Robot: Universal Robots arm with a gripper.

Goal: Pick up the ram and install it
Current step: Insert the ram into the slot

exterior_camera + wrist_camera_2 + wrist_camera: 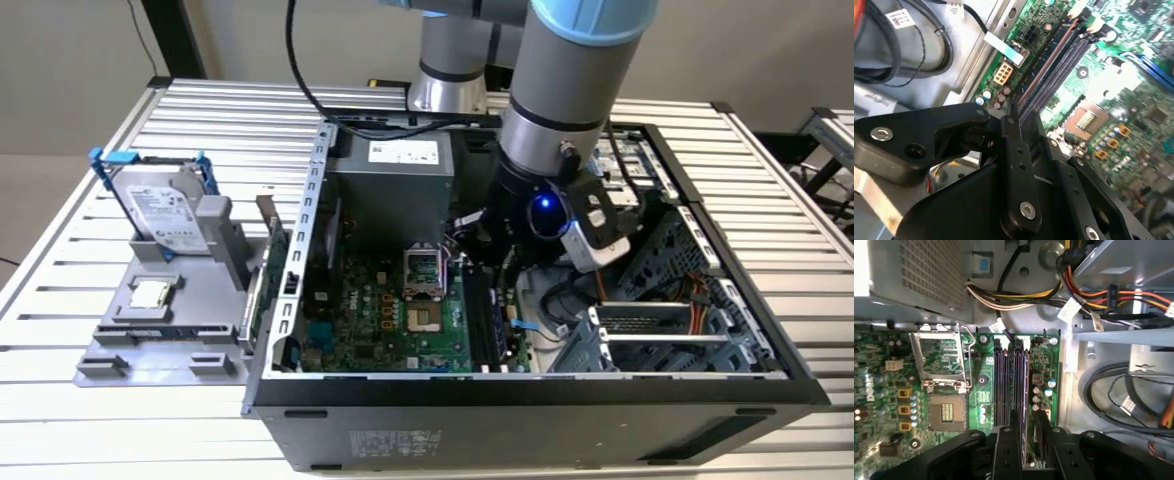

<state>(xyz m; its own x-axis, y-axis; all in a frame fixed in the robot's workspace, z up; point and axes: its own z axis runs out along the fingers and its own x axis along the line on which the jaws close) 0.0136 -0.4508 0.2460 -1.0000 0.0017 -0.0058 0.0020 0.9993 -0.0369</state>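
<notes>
Claw [1023,440] black, fingers narrow, gripping long dark ram stick [1025,390] edge-on over green motherboard's [884,410] slots.

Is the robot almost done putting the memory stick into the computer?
Nearly, it seems. The ram is off the table and already standing on edge in the memory slots beside the open processor socket, so the picking up is done. The gripper sits right over its middle inside the computer case. I cannot tell whether the stick is fully clicked in.
</notes>
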